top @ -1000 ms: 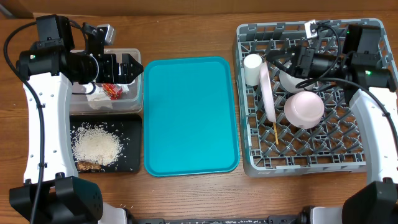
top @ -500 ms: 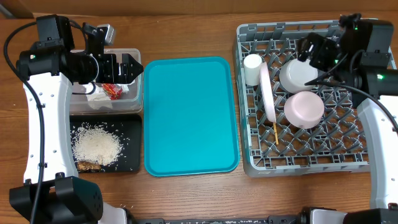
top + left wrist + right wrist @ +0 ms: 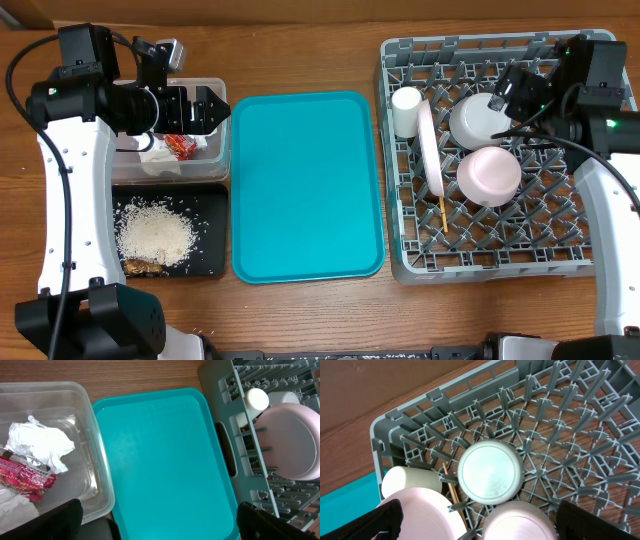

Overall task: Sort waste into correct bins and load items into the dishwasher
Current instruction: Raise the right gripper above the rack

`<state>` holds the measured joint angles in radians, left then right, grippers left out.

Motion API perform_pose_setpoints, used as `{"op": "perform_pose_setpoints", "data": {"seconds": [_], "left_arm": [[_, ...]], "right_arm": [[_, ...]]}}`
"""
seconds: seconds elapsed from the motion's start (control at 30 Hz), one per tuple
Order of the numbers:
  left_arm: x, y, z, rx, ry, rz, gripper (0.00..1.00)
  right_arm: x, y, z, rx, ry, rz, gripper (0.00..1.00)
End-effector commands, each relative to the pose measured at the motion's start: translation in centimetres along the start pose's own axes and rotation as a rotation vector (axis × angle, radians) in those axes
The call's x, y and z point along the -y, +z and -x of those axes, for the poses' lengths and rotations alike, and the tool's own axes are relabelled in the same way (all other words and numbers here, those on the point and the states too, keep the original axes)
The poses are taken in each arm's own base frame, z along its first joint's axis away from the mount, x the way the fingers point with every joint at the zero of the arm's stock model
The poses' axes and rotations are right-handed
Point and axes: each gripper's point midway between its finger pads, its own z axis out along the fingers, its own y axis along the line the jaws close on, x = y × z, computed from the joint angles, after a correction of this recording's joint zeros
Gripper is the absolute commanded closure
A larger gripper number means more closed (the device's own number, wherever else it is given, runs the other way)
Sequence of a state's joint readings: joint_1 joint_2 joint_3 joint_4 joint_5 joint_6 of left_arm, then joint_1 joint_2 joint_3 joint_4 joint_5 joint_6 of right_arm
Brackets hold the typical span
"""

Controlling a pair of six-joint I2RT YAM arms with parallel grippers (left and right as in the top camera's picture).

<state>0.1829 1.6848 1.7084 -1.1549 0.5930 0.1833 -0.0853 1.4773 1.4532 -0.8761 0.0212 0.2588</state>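
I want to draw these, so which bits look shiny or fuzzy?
Left wrist view: the red wrapper glints and the clear tub shows pale reflections; the dark fingers at the bottom corners look soft. Right wrist view: the upturned white bowl has a gentle sheen, the rack around it sharp. Overhead view: even light, soft shadows, nothing fuzzy.

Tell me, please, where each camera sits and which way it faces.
Overhead: above the table, straight down; left arm, right arm show.
Left wrist: over the clear tub, facing the teal tray; left fingers at bottom corners.
Right wrist: over the grey rack, facing a white bowl; right fingers likewise.
Shared: both wrist views show the pink plate.
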Motion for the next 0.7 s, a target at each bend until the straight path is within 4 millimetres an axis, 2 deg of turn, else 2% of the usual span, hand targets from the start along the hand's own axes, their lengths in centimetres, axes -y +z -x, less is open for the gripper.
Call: {"op": "perform_pose_setpoints", "data": {"seconds": [0.0,0.67], "left_arm": [[0.62,-0.67,0.77,0.025,0.017,0.003,0.00],[0.61,-0.67,0.77,0.025,0.017,0.003,0.00]], "right_arm": [[-0.03,-1.25,1.35,0.050,0.006,-0.004,0.00],[0.02,-0.81,1.19,0.039,0.005,-0.008,0.00]]}}
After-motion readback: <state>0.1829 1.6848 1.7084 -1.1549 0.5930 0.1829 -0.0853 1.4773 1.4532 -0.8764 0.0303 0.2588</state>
